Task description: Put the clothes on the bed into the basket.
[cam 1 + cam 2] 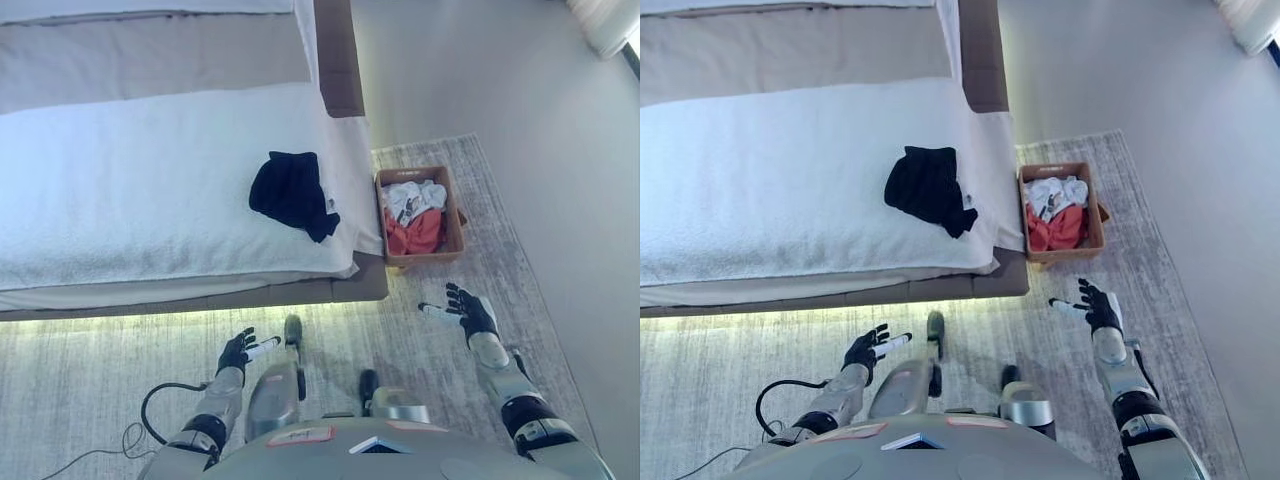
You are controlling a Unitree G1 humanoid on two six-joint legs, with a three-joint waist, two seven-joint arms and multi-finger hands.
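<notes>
Both arms are reaching forward over the grey rug (450, 380), low in the view, neither one touching anything. The left hand (238, 351) is hovering above the rug just short of the bed's lit lower edge, fingers spread and relaxed, holding nothing. The right hand (468, 310) is hanging further right, also released, fingers splayed and empty, just in front of the basket (451, 204).

The basket is sitting on the rug beside the bed's right front corner, close against the bed frame. It is holding 2 visible items: a red garment (416, 234) in the nearer half and a white garment (414, 194) in the farther half, both bunched below the rim.

1 piece of black clothing (290, 189) is lying crumpled on the bed (130, 190), on the white cover near the right edge, with a corner trailing toward the basket side. It is lying well apart from both hands. Beyond it, the bed is running up toward a grey band of bedding (150, 60) at the top of the view.
</notes>
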